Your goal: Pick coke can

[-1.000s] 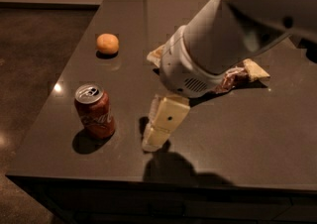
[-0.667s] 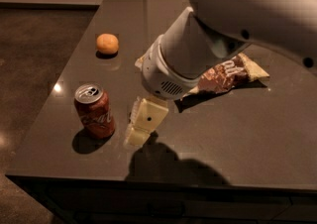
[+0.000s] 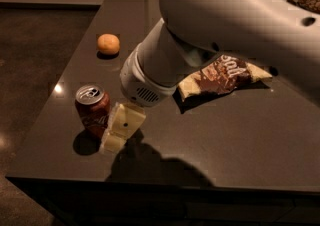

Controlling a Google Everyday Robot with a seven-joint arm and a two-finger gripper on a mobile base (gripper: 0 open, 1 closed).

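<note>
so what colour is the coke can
Coke can: red, silver top, in the camera view; the gripper is right beside it.

The scene was dim and warm-toned. Light fell from above: the arm (image 3: pixel 240 15) was brightest on top and threw a broad dark shadow onto the table (image 3: pixel 240 140) near its front edge. A small glare spot shone left of the can (image 3: pixel 93 110). The gripper (image 3: pixel 114 140), just right of the can, stood pale against that shadow.
</note>
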